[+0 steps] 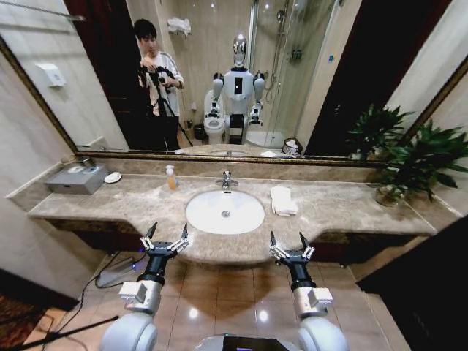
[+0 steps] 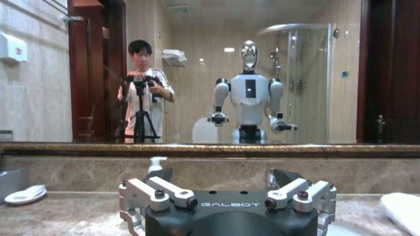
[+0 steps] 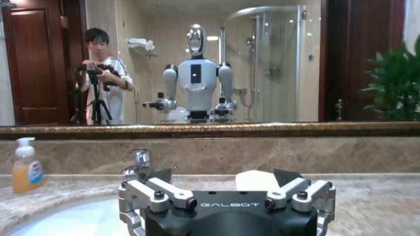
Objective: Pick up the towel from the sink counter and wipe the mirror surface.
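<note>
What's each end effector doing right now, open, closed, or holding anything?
Left end effector: open, empty, in front of the sink counter.
Right end effector: open, empty, short of the towel.

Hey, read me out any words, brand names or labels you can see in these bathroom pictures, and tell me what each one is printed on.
"GALBOT": on the black body of the left gripper.
"GALBOT": on the black body of the right gripper.
Label on the orange soap pump bottle: too blurred to read.
White wall dispenser: red mark, unreadable.
</note>
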{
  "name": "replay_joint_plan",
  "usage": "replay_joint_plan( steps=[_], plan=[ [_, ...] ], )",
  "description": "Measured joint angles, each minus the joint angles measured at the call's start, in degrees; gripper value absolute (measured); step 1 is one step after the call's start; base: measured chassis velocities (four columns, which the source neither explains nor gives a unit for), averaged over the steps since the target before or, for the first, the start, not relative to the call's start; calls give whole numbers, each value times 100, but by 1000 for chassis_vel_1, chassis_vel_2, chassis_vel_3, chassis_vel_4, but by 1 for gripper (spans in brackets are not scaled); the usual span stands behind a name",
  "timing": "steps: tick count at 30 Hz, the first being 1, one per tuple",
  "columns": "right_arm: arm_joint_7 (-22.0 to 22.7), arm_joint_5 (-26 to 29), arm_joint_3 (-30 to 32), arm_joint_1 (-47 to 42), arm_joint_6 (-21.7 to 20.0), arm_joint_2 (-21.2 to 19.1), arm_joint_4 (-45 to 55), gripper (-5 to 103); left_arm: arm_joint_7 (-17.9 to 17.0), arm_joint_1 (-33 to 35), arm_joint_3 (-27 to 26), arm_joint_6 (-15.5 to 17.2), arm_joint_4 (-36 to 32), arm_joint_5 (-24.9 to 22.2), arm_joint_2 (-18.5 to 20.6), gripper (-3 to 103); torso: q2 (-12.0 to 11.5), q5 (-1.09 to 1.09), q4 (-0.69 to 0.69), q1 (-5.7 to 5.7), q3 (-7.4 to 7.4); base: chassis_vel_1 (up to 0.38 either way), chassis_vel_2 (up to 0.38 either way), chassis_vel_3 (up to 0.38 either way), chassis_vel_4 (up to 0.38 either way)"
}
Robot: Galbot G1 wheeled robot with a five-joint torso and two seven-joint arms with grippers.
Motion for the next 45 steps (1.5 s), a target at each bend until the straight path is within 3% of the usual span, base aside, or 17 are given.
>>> replay_joint_plan(
  steps=[9, 11, 14, 16, 18, 21, 24, 29, 33, 41, 45],
  plan=[
    [244, 81, -189, 181, -366, -30, 100, 100, 1, -1, 0, 0, 0, 0, 0, 100, -2, 1, 0, 5, 1, -197, 178, 180, -172],
    [319, 106, -219, 386, -536, -72, 60, 100, 0, -1, 0, 0, 0, 0, 0, 100, -1, 0, -1, 4, 1, -99, 73, 37, -20],
    [610, 352, -249, 1242, -1188, -254, -234, 100, 0, 1, 0, 0, 0, 0, 0, 100, 0, 1, 1, -4, -1, 14, -6, -17, 1],
    [627, 404, -235, 1371, -1261, -287, -304, 100, 0, 1, 0, 0, 0, 0, 0, 100, 1, 0, 2, -5, -1, 52, -17, -51, 18],
    [677, 771, -160, 2003, -1616, -515, -702, 100, 1, 2, 0, 0, 0, 0, 0, 100, 2, 1, 2, -6, -1, 72, -45, -49, 38],
    [685, 937, -140, 2291, -1751, -646, -887, 100, 0, 2, 0, 0, 0, 0, 0, 100, 2, 2, 2, -6, -1, 51, -35, -35, 35],
    [649, 1404, -37, 2939, -2435, -869, -1084, 100, 0, 0, 0, 0, 0, 0, 0, 100, 1, 2, -1, -1, 0, 0, 0, 0, 0],
    [647, 1811, -43, 3316, -2679, -1167, -1304, 100, 1, 0, 0, 0, 0, 0, 0, 100, 1, 1, 0, 1, 0, 0, 0, 0, 0],
    [704, 2629, -123, 3800, -3175, -1648, -1674, 100, 0, 0, 0, 0, 0, 0, 0, 100, 0, 2, 0, 0, 0, 0, 0, 0, 0],
    [722, 2862, -302, 4025, -3441, -2000, -2118, 100, 0, 0, 0, 0, 0, 0, 0, 100, 0, 2, 0, 0, 0, 0, 0, 0, 0],
    [459, 2915, -364, 4182, -3522, -2138, -2617, 100, 0, 0, 0, 0, 0, 0, 0, 100, 0, 1, -1, -1, 0, 0, 0, 0, 0]
  ],
)
